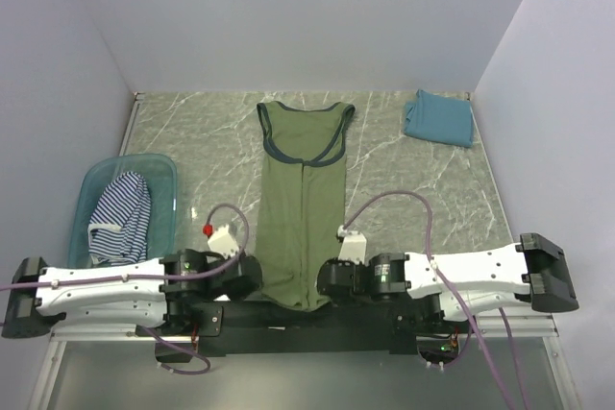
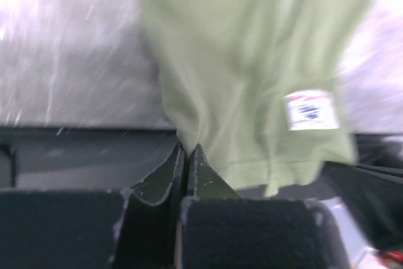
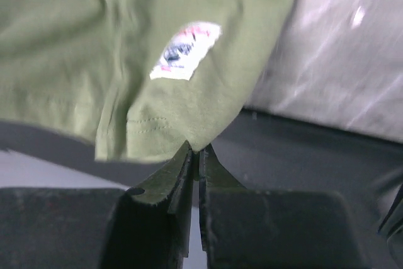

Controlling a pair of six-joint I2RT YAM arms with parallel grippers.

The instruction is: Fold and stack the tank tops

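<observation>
The olive-green tank top [image 1: 302,199] lies folded lengthwise down the middle of the table, dark-trimmed neck at the far end. My left gripper [image 1: 259,280] is shut on its near left hem corner [image 2: 189,137]. My right gripper [image 1: 322,285] is shut on the near right hem corner [image 3: 198,140]. A white label [image 3: 186,51] shows on the cloth near the hem. The teal-blue tank top [image 1: 438,118] sits folded at the far right. The navy-and-white striped tank top [image 1: 120,218] lies crumpled in the tub.
A translucent teal plastic tub [image 1: 163,172] stands at the left of the marble-patterned table [image 1: 404,170]. Both arms lie low along the near edge over the dark base rail [image 1: 288,319]. Grey walls close in the table on three sides.
</observation>
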